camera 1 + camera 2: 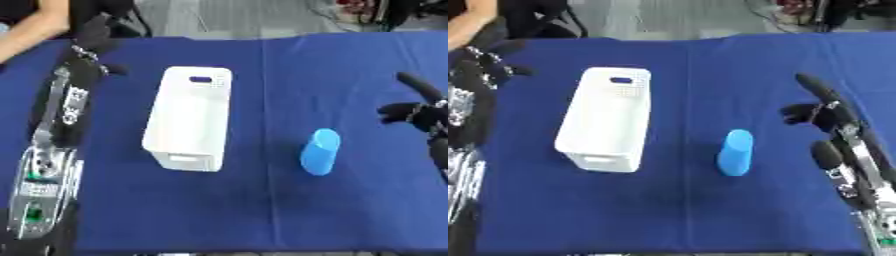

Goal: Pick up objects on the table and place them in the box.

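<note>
Blue table (262, 210): right hand (820, 107) prob. open, empty, nr cylinder (735, 152).

Even bright light, soft blur throughout

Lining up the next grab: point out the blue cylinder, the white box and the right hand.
blue cylinder (320, 152), left eye view, middle of its side.
white box (154, 117), left eye view, left rim.
right hand (808, 113), right eye view, on the dark fingers.

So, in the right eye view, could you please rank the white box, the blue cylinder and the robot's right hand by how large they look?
1. White box, clearly the largest.
2. Blue cylinder and right hand: they look about alike, so I won't rank them.
</note>
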Robot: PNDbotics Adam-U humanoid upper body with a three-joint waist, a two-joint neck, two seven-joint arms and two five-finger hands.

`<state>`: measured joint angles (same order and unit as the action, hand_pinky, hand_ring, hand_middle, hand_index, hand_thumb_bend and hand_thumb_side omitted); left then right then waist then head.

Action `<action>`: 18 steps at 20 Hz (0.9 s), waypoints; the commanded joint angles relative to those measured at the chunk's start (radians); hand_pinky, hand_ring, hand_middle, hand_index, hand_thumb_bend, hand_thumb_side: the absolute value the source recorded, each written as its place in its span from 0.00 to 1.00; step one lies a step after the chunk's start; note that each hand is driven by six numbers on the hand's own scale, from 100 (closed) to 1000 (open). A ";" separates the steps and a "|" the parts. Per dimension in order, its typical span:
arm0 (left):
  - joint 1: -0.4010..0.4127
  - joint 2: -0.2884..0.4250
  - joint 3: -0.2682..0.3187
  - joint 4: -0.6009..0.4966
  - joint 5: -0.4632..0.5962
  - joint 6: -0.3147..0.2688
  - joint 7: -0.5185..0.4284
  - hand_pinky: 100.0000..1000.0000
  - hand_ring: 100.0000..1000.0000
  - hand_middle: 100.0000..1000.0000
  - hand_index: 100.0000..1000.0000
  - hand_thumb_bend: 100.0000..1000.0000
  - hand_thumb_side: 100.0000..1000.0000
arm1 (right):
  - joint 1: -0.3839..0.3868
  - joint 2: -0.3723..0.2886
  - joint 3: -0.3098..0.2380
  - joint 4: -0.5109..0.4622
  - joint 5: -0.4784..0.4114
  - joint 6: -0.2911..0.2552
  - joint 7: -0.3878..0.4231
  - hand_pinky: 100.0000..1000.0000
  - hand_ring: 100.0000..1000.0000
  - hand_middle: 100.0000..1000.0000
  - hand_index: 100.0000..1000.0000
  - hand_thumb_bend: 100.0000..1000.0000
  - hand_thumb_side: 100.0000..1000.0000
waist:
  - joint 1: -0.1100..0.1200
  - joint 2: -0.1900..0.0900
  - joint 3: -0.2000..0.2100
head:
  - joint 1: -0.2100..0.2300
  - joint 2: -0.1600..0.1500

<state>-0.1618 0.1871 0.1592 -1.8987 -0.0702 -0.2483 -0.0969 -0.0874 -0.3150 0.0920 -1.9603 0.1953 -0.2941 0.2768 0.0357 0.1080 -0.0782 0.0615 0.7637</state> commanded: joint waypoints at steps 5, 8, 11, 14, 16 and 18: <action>-0.001 0.018 0.033 -0.017 -0.006 0.005 0.053 0.62 0.86 0.99 0.89 1.00 0.90 | -0.002 -0.011 -0.007 -0.024 -0.001 -0.001 -0.002 0.64 0.71 0.98 1.00 0.51 0.95 | -0.004 -0.018 0.001 | -0.013 -0.009; -0.001 0.018 0.037 -0.020 -0.008 0.005 0.060 0.62 0.86 0.99 0.89 1.00 0.89 | -0.001 -0.011 -0.008 -0.024 -0.002 0.000 -0.003 0.64 0.71 0.98 1.00 0.51 0.95 | -0.004 -0.021 0.003 | -0.012 -0.010; -0.001 0.018 0.035 -0.021 -0.009 0.005 0.060 0.62 0.86 0.99 0.89 1.00 0.90 | -0.001 -0.011 -0.008 -0.025 -0.003 0.000 -0.004 0.64 0.71 0.98 1.00 0.51 0.95 | -0.005 -0.020 0.002 | -0.016 -0.012; -0.001 0.018 0.034 -0.021 -0.009 0.005 0.058 0.62 0.86 0.99 0.89 1.00 0.90 | -0.001 -0.011 -0.006 -0.023 -0.002 0.000 -0.001 0.64 0.71 0.98 1.00 0.51 0.95 | -0.004 -0.020 0.002 | -0.013 -0.008; 0.000 0.018 0.033 -0.021 -0.010 0.005 0.057 0.62 0.85 0.99 0.89 1.00 0.90 | -0.005 -0.014 -0.005 -0.018 0.000 0.002 0.003 0.64 0.71 0.98 1.00 0.53 0.94 | -0.003 -0.022 0.002 | -0.014 -0.009; 0.001 0.018 0.031 -0.020 -0.010 0.005 0.055 0.62 0.85 0.99 0.89 1.00 0.90 | -0.014 -0.030 -0.006 -0.017 0.022 0.000 0.017 0.66 0.72 0.96 1.00 0.61 0.89 | -0.004 -0.022 0.001 | -0.015 -0.010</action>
<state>-0.1545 0.1872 0.1879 -1.8994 -0.0747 -0.2412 -0.0408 -0.0886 -0.3228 0.0922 -1.9600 0.2120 -0.2938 0.2886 0.0332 0.0984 -0.0777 0.0527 0.7637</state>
